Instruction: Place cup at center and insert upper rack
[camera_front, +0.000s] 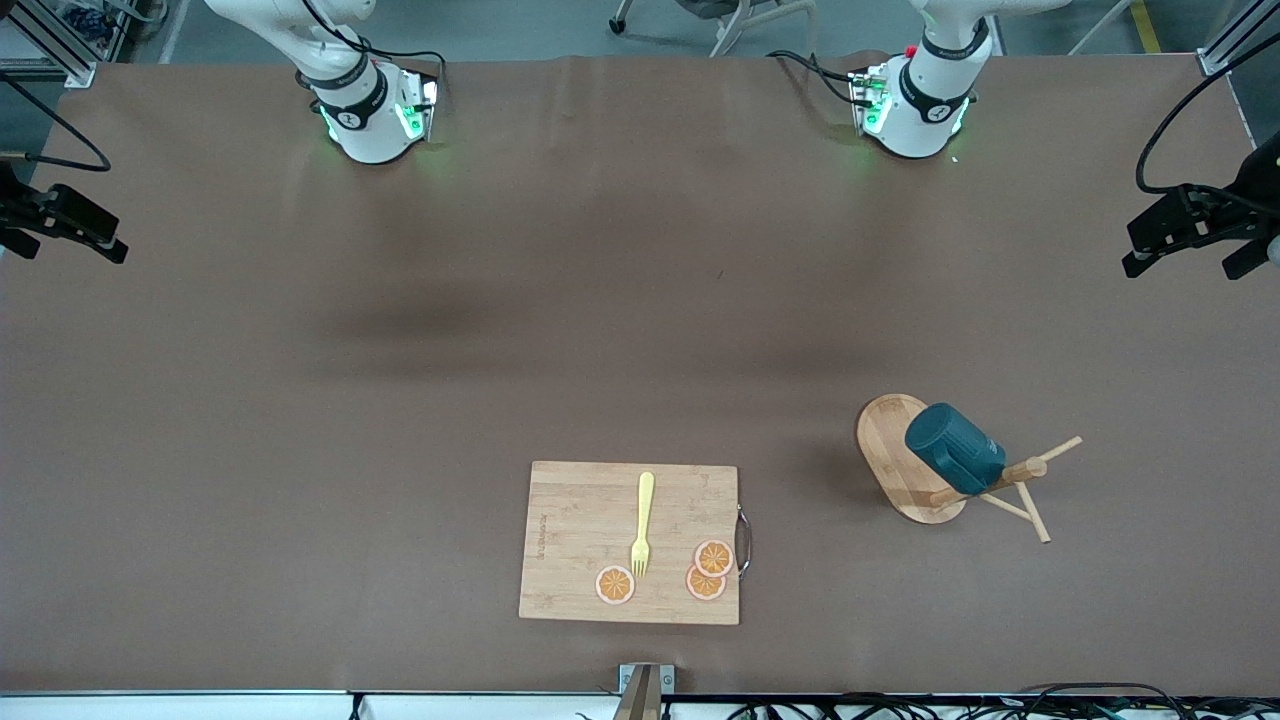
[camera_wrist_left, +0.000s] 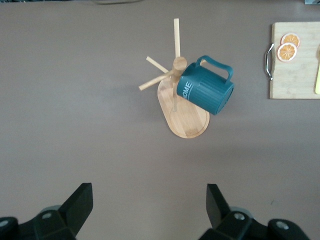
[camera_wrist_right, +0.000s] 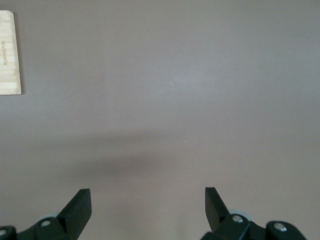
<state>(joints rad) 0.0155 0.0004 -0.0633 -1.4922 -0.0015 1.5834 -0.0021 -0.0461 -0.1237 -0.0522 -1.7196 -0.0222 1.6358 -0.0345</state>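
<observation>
nearest the front camera lies a bamboo cutting board (camera_front: 630, 545) with a yellow fork (camera_front: 642, 525) and three orange slices (camera_front: 706, 570) on it, roughly midway along the table.

a little farther from the camera, toward my left arm's end of the table, stands the upper rack (camera_front: 925, 465), a bamboo mug tree on an oval base. the cup (camera_front: 953, 449), dark teal, hangs tilted on one of its pegs with its handle hooked over the wood, above the base.

my left gripper (camera_wrist_left: 150, 210) hovers high over bare table near the rack, its fingers spread wide and holding nothing. my right gripper (camera_wrist_right: 147, 207) waits over bare table toward the right arm's end, fingers likewise wide apart and empty.

what could go wrong, as i judge it: the cup hangs at a slant, so if i close on its rounded side off-centre it may twist or slip out. if i pull it sideways rather than along the peg, the handle could catch and drag the light rack over. a thin peg could also snag one of my fingers. carrying it to the centre, i might clip the board.
</observation>
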